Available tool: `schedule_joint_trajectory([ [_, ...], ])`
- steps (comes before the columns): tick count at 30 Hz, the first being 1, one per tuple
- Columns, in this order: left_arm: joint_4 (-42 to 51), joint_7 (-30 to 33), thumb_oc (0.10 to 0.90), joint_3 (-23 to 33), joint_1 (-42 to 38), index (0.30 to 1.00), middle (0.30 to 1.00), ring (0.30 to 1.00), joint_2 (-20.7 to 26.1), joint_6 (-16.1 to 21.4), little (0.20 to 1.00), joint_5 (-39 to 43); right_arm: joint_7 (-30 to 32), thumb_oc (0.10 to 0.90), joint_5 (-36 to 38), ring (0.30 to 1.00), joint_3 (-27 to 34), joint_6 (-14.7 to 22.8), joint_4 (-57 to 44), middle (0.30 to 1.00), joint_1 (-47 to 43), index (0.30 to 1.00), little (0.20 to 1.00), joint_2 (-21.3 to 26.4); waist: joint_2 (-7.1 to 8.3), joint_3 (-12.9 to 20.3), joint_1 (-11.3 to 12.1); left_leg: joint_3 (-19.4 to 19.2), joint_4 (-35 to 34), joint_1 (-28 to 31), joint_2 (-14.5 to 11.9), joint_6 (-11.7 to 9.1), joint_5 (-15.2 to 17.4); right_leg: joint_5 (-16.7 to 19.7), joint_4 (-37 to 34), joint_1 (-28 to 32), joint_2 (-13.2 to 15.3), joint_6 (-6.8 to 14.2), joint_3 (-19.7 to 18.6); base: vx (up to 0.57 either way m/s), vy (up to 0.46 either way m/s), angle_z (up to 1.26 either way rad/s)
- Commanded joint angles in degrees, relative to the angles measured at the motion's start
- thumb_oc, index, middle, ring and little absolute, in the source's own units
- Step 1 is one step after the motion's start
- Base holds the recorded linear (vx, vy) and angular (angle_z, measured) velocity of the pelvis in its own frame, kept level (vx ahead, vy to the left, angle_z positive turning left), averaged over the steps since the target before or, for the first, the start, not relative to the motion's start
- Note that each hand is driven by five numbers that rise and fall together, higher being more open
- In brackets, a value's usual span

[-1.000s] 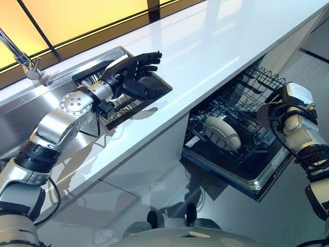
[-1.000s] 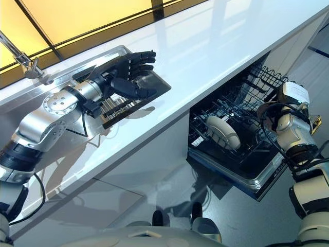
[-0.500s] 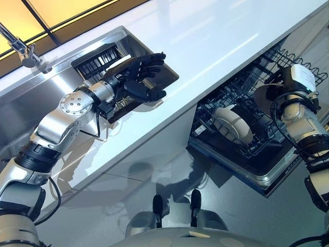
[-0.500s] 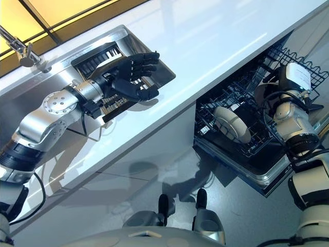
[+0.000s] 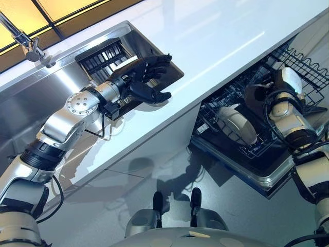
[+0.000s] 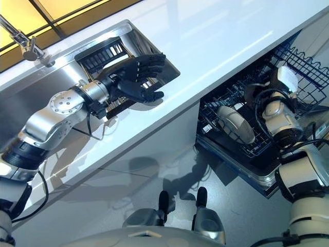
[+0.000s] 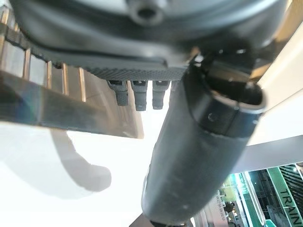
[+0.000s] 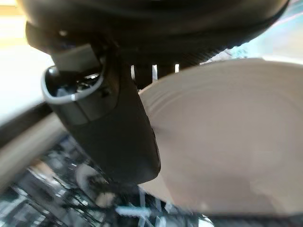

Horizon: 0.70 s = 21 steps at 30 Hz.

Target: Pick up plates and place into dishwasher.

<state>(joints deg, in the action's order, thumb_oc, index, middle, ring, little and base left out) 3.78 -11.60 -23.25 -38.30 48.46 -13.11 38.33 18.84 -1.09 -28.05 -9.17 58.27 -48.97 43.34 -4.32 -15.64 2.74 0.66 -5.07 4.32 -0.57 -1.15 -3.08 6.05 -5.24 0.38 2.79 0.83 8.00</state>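
Looking down from the left eye view, the left hand [image 5: 141, 80] hovers over the near corner of a dark slatted drying rack [image 5: 110, 56] that sits in the steel sink [image 5: 31, 98], fingers spread and relaxed, holding nothing. A faucet [image 5: 23, 41] stands at the far left of the sink, and the white countertop [image 5: 216, 36] runs off to the right. Below the counter, the open dishwasher [image 5: 247, 149] has its wire rack [image 5: 303, 67] pulled out, and one white plate [image 5: 236, 123] already stands on edge in it. The right hand [image 5: 259, 95] is over that rack, just beside the standing plate.

Right eye view, same deal: the left hand [image 6: 136, 77] is open above the drying rack [image 6: 103, 54], and the right hand [image 6: 257, 95] is down at the dishwasher rack [image 6: 308, 64], near the standing plate [image 6: 234, 123].

Left wrist view shows the straight fingers [image 7: 136, 97] and the big thumb [image 7: 194, 161] over the rack slats and the white counter [image 7: 42, 179], nothing between them.

Right wrist view is where it gets clear: a second white plate [image 8: 232, 142] is gripped in the right hand, with the thumb [image 8: 123, 137] pressed across its face and the fingers behind the rim. Dark dishwasher rack wires [image 8: 66, 198] show past it.
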Motion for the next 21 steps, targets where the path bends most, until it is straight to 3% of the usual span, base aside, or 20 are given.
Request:
schedule_joint_trajectory([
  [1,0.6,1.3,0.800,0.6,-10.5,0.900,0.900,0.900,-0.8,7.5,0.900,1.5,0.5,0.100,3.0,0.300,-2.2,3.5,0.2,0.300,-6.0,0.300,0.200,-1.0,1.26,2.1,0.4,0.8,0.1,-2.5,1.9,-0.2,-0.5,0.0,0.2,2.5,2.4,3.3,0.3,0.00,-0.019,0.06],
  [10,1.8,1.7,0.800,0.5,-10.6,0.900,0.900,0.900,-1.8,7.1,0.900,1.2,-0.8,0.100,5.0,0.300,-0.7,3.7,6.7,0.300,-4.1,0.300,0.200,-3.7,0.63,1.6,0.9,0.9,0.1,-2.1,1.9,-0.3,-0.6,0.0,0.2,3.1,2.6,3.1,0.4,0.00,-0.001,0.04],
  [11,1.8,1.6,0.800,0.5,-10.6,0.900,0.900,0.900,-1.6,7.3,0.900,1.4,-0.8,0.136,5.3,0.331,-0.6,3.8,6.8,0.331,-4.0,0.331,0.236,-3.6,0.61,1.6,0.9,1.0,0.1,-2.1,1.9,-0.4,-0.6,0.0,0.2,3.1,2.6,3.1,0.5,0.00,-0.001,0.05],
  [12,1.8,1.6,0.800,0.4,-10.5,0.900,0.900,0.900,-1.5,7.4,0.900,1.5,-0.7,0.520,5.4,0.660,-0.7,3.8,6.8,0.660,-3.9,0.660,0.620,-3.4,0.61,1.6,0.9,1.0,0.1,-2.0,1.9,-0.4,-0.6,0.0,0.2,3.2,2.6,3.2,0.5,0.00,-0.002,0.04],
  [13,2.2,1.8,0.800,0.5,-10.2,0.900,0.900,0.900,-1.3,7.6,0.900,1.6,0.0,0.800,5.7,0.900,-0.5,4.5,6.5,0.900,-3.5,0.900,0.900,-3.1,0.64,1.5,0.9,1.0,0.1,-1.9,1.8,-0.4,-0.6,0.1,0.2,3.3,2.6,3.2,0.5,0.00,0.000,0.00],
  [21,4.1,1.1,0.800,2.3,-7.6,0.900,0.900,0.900,-0.6,8.0,0.900,1.9,2.1,0.800,6.1,0.900,0.8,4.3,-1.7,0.900,-0.9,0.900,0.900,-0.3,1.44,2.1,0.1,0.6,0.1,-1.1,1.7,-0.5,-0.4,0.0,0.2,3.9,2.3,3.2,0.2,0.00,0.000,0.00],
])
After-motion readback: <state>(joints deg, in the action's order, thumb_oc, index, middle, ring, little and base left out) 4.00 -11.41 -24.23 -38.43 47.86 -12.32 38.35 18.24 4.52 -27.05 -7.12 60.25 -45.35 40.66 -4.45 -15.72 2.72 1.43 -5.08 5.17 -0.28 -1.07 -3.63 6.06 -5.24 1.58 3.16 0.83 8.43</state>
